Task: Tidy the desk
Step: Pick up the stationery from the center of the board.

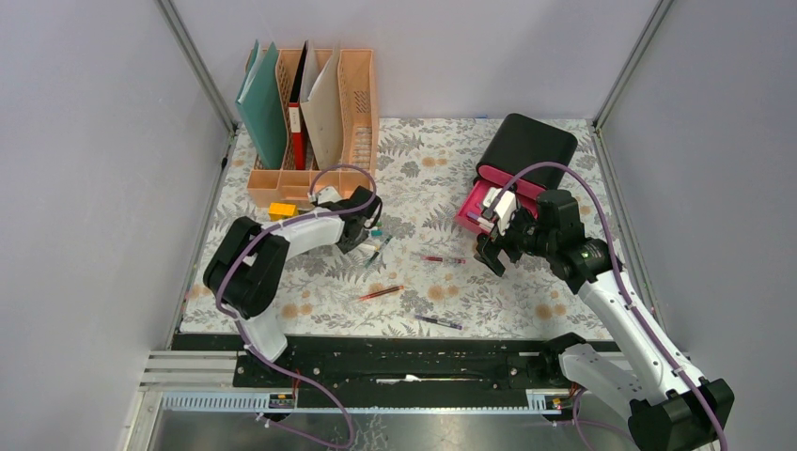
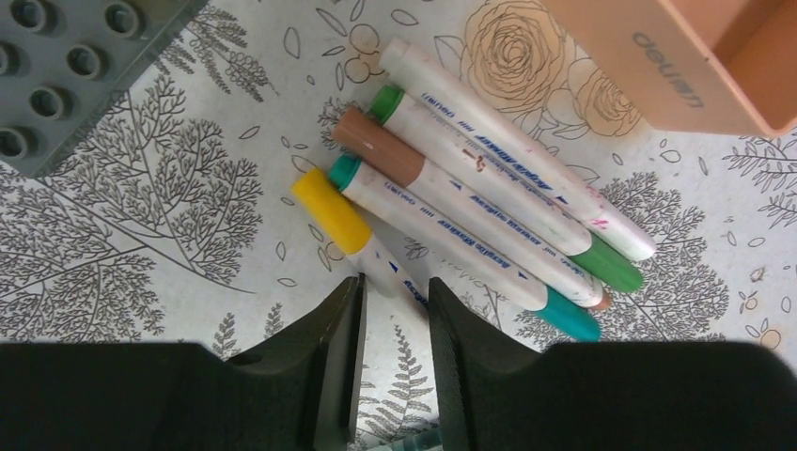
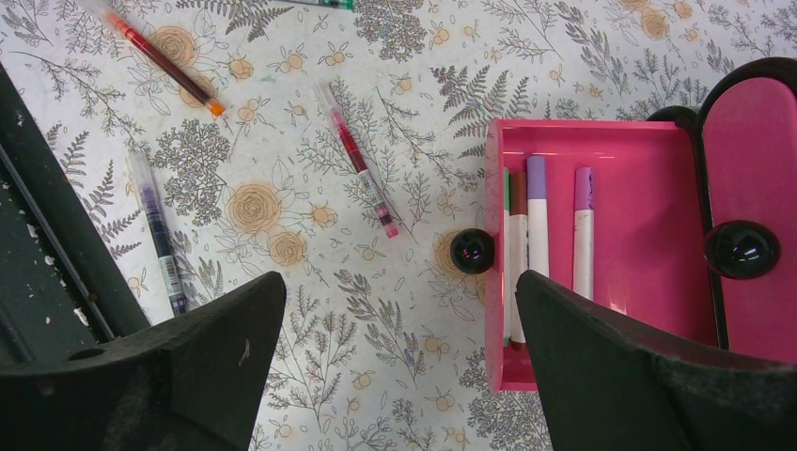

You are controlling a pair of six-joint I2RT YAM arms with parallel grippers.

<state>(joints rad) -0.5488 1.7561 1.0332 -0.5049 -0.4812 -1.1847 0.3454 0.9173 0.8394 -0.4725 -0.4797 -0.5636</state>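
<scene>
Left side, near the file rack [image 1: 315, 178]:
- Left hand [image 2: 395, 291] is low over a pile of five felt markers on the tabletop [image 2: 141, 244]. A corner of the rack is just beyond the pile, and a grey studded block [image 2: 66, 75] lies off to the other side.
- The fingers [image 2: 343, 324] stand narrowly apart. The barrel of the yellow-capped marker [image 2: 343, 225] runs into the gap between them.
- Whether they already pinch it cannot be told.
- Its long axis is oblique: cap up and left in the wrist view, barrel slanting down and right into the jaws. It sits neither square across the closing line nor along it.
- Any hold would fall on the barrel, not on the tail end.
- The teal-capped marker [image 2: 451, 249] lies touching alongside, with brown [image 2: 442, 193], green [image 2: 498, 178] and white [image 2: 526, 150] fanned beyond it. A neighbour could be dragged along.

Right side:
- Right hand [image 3: 399, 287] is spread wide and holds nothing. It hovers beside the open pink drawer [image 3: 620, 235], which already has markers in it.
- It is well apart from the pile. The loose red pen [image 3: 362, 160] and purple pen [image 3: 158, 235] lie nearer to it.

Judgement: the pile belongs to the left arm. The drawer lies across the tabletop on the right.
</scene>
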